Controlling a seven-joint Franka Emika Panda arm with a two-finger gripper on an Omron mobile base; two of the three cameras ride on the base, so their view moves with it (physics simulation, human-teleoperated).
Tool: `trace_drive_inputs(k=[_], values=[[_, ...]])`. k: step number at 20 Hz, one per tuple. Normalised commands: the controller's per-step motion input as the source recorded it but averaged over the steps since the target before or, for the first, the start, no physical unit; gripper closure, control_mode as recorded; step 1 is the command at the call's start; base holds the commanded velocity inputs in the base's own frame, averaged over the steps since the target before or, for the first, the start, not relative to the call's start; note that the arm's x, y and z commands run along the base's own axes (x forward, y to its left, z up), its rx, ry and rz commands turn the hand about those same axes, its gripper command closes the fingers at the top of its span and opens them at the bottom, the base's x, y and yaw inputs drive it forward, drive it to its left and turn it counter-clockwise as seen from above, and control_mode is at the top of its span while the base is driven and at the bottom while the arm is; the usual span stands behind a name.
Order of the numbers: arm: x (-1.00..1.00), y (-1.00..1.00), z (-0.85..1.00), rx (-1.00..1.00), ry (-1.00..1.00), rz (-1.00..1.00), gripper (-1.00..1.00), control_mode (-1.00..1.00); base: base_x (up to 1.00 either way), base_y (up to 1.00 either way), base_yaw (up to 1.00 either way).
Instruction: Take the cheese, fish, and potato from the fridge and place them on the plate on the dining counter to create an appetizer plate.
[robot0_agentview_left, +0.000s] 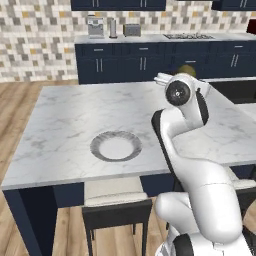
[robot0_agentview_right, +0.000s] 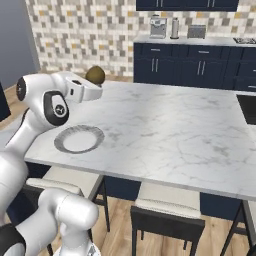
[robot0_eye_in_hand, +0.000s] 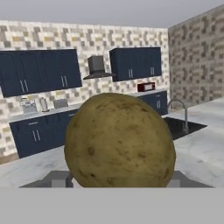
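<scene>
Over the marble tabletop, the scene reads from left to right in the right base view: the white arm rises at the left edge, and its pincer sits closed on the potato, an olive-brown lump held above the slab's left part. Just below and slightly right of the arm's elbow lies the plate, bare, near the tabletop's near edge. Farther right the slab runs on to a dark sink at the far edge. From the left base view the plate lies left of the arm, and the potato peeks out behind the wrist. Through the hand camera the potato looms large between the finger tips.
</scene>
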Motion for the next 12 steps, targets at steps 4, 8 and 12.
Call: trace_drive_inputs(k=[4, 8, 12], values=[[-0.05, 0.38, 0.0, 0.01, 0.06, -0.13, 1.0, -1.0, 0.0, 0.0, 0.0], [-0.14, 0.32, 0.0, 0.04, 0.16, -0.06, 1.0, -1.0, 0.0, 0.0, 0.0], [-0.15, 0.22, -0.02, 0.05, 0.18, 0.0, 1.0, -1.0, 0.0, 0.0, 0.0]])
